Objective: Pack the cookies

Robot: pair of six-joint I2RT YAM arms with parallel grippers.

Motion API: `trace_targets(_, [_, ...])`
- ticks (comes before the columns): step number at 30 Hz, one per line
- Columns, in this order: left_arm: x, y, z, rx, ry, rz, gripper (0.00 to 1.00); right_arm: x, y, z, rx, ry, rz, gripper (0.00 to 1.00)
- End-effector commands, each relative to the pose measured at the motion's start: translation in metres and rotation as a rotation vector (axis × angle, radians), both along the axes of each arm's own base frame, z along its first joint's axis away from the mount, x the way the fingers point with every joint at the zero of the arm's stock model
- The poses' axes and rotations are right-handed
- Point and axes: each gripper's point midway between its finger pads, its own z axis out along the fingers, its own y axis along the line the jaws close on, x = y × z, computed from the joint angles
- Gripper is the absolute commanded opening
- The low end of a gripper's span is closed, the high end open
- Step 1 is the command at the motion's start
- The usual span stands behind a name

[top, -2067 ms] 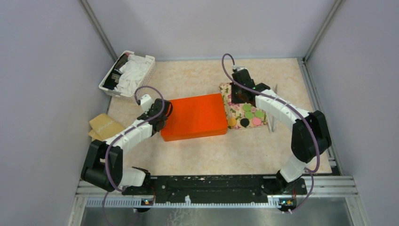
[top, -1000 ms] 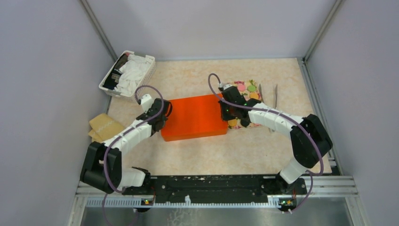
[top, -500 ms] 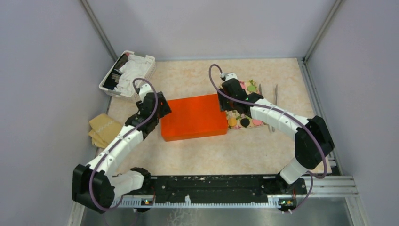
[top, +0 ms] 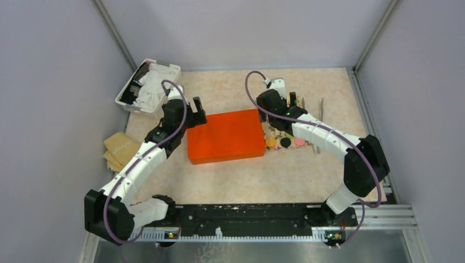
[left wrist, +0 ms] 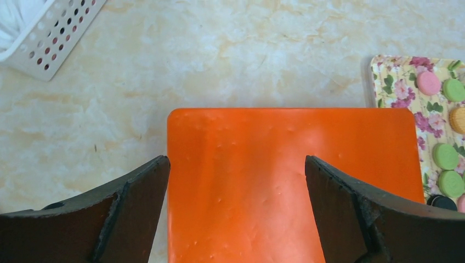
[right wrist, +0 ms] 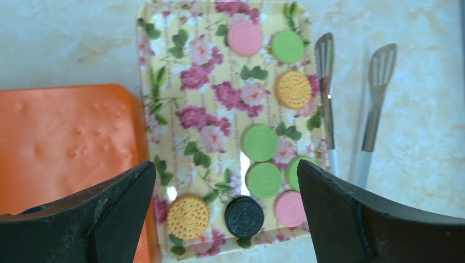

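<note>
The cookies point(right wrist: 259, 142) are small round discs in green, pink, orange and black, lying on a floral tray point(right wrist: 186, 118) right of a closed orange box point(top: 225, 135). In the top view a few cookies point(top: 285, 142) show at the tray's near end; my right arm covers the others. My right gripper point(right wrist: 226, 164) hangs open above the tray, with nothing between its fingers. My left gripper point(left wrist: 236, 160) is open too, above the left part of the orange box point(left wrist: 285, 181), apart from it. From above, the left gripper point(top: 194, 109) sits at the box's far left corner and the right gripper point(top: 285, 97) over the tray.
Metal tongs point(right wrist: 326, 93) lie on the table just right of the tray. A white basket point(top: 148, 87) with cloths stands at the back left. Folded yellow cloths point(top: 122, 147) lie by the left wall. Grey walls close in three sides.
Both grippers went from shut to open. The left one rose from the box's left end toward its far left corner. The right one drew back from the box's right end over the tray.
</note>
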Motion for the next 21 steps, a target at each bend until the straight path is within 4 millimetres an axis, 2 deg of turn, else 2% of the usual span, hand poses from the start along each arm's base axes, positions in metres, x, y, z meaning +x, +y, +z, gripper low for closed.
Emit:
trace_targets(1, [0.019,-0.014,0.037,-0.020,-0.115,-0.056,0.99,0.006,-0.029,0.026,-0.063,-0.109,-0.147,0.99])
trace_targets(6, [0.025,-0.016,0.034,-0.013,-0.110,-0.052,0.99,0.005,-0.037,0.026,-0.074,-0.121,-0.198,0.99])
trace_targets(14, [0.025,-0.016,0.022,-0.016,-0.083,-0.052,0.99,0.004,-0.048,0.027,-0.122,-0.135,-0.250,0.99])
trace_targets(21, [0.024,-0.016,0.024,-0.020,-0.086,-0.047,0.98,0.003,-0.054,0.021,-0.157,-0.131,-0.282,0.99])
